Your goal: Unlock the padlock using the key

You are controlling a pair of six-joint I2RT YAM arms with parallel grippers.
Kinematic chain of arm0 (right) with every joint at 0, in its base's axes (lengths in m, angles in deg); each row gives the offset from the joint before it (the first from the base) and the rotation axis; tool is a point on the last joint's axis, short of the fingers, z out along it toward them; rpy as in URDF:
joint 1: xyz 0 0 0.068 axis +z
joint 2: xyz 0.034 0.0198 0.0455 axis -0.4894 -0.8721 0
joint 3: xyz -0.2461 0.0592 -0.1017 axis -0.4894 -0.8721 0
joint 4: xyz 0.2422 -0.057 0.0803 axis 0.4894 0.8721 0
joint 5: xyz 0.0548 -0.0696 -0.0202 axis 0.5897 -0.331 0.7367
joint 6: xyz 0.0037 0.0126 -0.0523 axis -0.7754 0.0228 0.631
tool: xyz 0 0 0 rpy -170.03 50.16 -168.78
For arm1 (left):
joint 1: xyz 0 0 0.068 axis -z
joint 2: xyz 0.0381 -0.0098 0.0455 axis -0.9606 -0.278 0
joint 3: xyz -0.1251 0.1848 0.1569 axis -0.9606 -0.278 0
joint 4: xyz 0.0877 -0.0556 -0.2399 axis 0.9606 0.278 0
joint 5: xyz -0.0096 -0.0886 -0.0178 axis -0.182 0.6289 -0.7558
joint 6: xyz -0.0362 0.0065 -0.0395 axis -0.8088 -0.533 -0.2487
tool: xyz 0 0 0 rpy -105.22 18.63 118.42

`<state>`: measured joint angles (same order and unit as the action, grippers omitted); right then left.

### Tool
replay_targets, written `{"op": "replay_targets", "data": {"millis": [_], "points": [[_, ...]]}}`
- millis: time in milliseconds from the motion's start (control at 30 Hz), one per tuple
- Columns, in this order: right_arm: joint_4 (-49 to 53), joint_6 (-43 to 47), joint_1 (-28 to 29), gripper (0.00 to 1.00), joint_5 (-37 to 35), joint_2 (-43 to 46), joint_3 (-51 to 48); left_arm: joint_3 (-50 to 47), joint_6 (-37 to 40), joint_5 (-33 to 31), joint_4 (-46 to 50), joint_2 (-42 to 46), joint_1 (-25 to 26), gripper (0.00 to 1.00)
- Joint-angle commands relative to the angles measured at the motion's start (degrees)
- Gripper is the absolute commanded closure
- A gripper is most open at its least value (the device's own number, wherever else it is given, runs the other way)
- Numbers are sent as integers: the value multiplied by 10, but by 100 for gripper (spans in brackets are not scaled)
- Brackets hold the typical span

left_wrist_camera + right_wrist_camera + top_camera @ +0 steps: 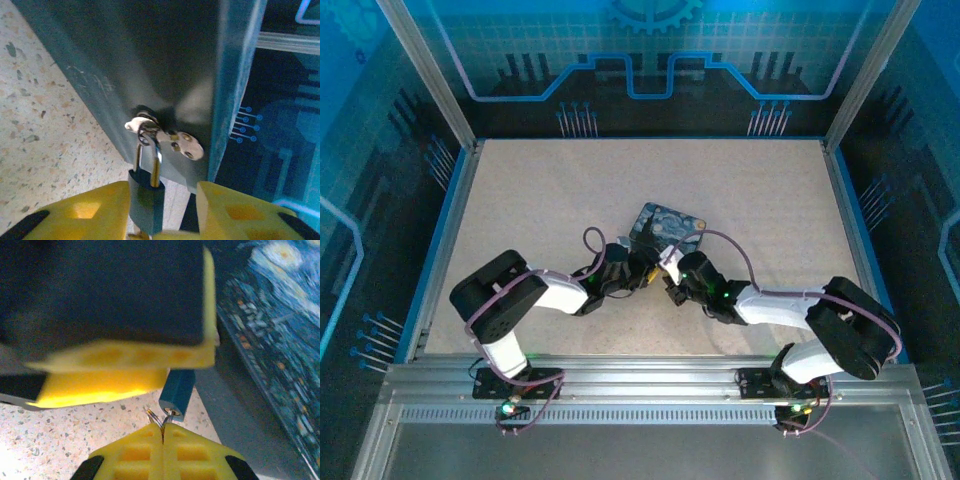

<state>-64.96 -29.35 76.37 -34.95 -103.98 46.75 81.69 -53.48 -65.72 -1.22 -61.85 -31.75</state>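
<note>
— Where do we find the padlock (pixel 145 200)?

— We see it hanging by its thin shackle (pixel 149 150) from the pale latch (pixel 186 145) on the side of the dark tin (pixel 150 60); its dark body points down toward the left wrist camera; the tin sits near the middle of the speckled table (pixel 540 200), where both arms meet.

— And the left gripper (pixel 162 195)?

— We make out its yellow jaws parted, one on either side of the padlock's body; one finger looks to be just against it, the other stands off with a clear gap; so we call it open, with nothing clamped.

— What of the right gripper (pixel 163 430)?

— We see its two yellow fingers pressed flat together right under the padlock's lower end; the key (pixel 172 412) shows as a small silvery bit at the bottom face of the blue body; a thin wire ring (pixel 154 416) pokes out from between the fingertips; we take the key to be pinched there, though how deep it sits in the lock we cannot tell.

— Anything else close by?

— From the right wrist we see the left gripper's fingers (pixel 125 362), blurred, just above the padlock; the tin's swirly painted lid (pixel 280 315) lies to the right.
</note>
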Motion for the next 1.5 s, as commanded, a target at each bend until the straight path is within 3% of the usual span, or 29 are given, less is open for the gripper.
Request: {"op": "replay_targets", "data": {"millis": [0, 233, 433, 633, 867, 1100, 1467], "points": [[-41, -62, -18, 100, 53, 14, -24, -11, 43, 5, 33, 43, -8, 51], [-63, -143, -56, 100, 115, 33, -56, -7, 123, 10, 177, 136, -45, 33], [-72, -214, -99, 100, 169, 43, -79, 47, 253, -4, 388, 221, -94, 21], [-42, -275, -141, 100, 243, 37, -74, 144, 401, 5, 521, 211, -145, 2], [-30, -342, -165, 100, 277, 45, -81, 271, 513, 67, 586, 84, -178, 1], [-8, -353, -167, 100, 293, 29, -66, 376, 548, 119, 595, -44, -180, 2], [-24, -364, -174, 100, 305, 15, -73, 402, 577, 84, 594, -113, -189, 3]]}}
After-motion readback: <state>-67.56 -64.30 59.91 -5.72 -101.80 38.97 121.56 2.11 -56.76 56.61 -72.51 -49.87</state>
